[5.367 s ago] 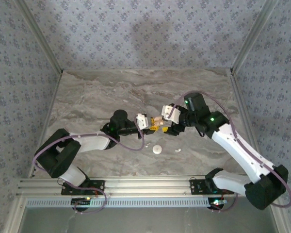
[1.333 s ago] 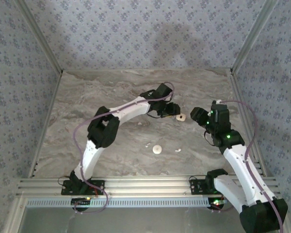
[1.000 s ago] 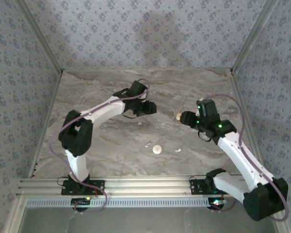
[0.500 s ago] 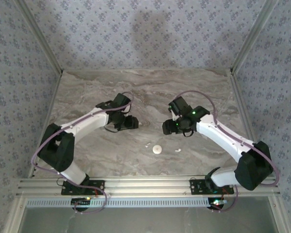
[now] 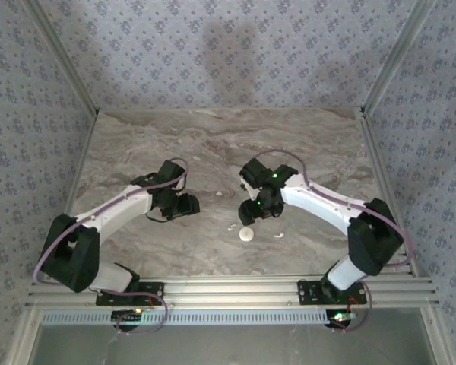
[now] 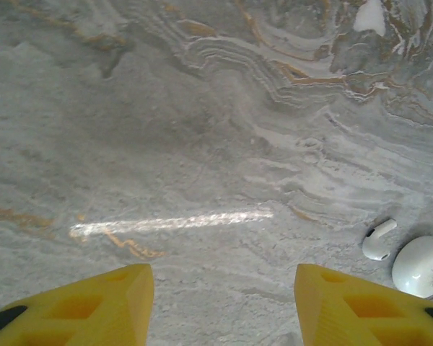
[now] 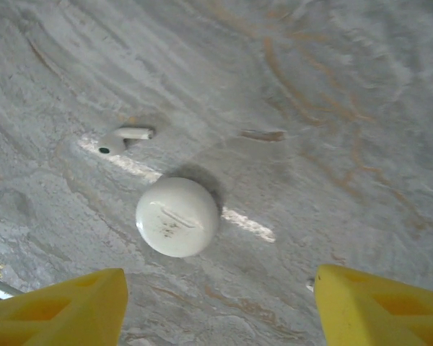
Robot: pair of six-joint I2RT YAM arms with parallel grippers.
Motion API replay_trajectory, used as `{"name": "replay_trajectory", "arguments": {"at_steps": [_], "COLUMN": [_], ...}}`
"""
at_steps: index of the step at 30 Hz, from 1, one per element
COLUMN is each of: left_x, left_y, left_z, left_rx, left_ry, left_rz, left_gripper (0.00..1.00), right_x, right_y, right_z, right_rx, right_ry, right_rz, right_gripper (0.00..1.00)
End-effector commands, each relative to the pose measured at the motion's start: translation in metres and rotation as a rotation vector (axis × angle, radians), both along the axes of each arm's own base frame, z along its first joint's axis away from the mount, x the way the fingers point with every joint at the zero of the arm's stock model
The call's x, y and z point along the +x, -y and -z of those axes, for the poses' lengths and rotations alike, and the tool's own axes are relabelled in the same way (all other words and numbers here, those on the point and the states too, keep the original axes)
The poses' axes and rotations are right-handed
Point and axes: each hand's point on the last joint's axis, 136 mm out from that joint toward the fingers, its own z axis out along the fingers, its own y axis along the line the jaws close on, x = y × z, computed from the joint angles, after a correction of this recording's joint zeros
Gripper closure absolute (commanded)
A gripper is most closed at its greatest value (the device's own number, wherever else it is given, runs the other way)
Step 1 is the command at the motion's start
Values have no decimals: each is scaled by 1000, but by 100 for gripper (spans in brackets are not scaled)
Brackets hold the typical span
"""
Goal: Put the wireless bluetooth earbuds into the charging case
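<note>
Marble-patterned table [image 5: 137, 144] stood between papered walls [image 5: 213, 53]. On it, toward the near edge, lay the round white charging case [image 5: 246, 235], with one earbud [image 5: 232, 226] just beside it on the left and what looked like a second earbud [image 5: 279, 236] to its right. Over the case hovered the right gripper [image 7: 218, 288], jaws wide and empty. Well apart to the left, the left gripper [image 6: 220, 299] also had wide, empty jaws.

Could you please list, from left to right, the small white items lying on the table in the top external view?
first earbud → round white puck → second earbud
</note>
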Motion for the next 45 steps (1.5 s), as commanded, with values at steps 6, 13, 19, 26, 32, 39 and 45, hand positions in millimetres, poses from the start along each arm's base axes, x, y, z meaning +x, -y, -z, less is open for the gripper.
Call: {"name": "replay_trajectory", "arguments": {"at_steps": [6, 13, 19, 26, 32, 39, 45], "left_x": [-7, -7, -5, -4, -4, 1, 23], "left_y": [-17, -21, -20, -18, -18, -17, 1], "left_z": [-1, 2, 5, 8, 8, 3, -33], "left_rx": [-44, -53, -66, -71, -70, -75, -140], "left_ry": [8, 2, -6, -16, -17, 6, 215], "left_rz": [-77, -81, -78, -70, -70, -58, 39], "left_gripper": [45, 45, 45, 45, 45, 46, 48], "right_x": [-19, -28, -29, -29, -32, -30, -8], "right_y": [-15, -20, -24, -21, -21, -13, -7], "right_z": [17, 44, 59, 71, 81, 76, 39], "right_rx": [-76, -186, -204, -233, -242, -244, -46], "right_ry": [-160, -207, -229, -236, -252, -219, -64], "right_rz": [21, 57, 101, 123, 131, 147, 260], "right_gripper": [28, 26, 25, 30, 36, 51, 53]}}
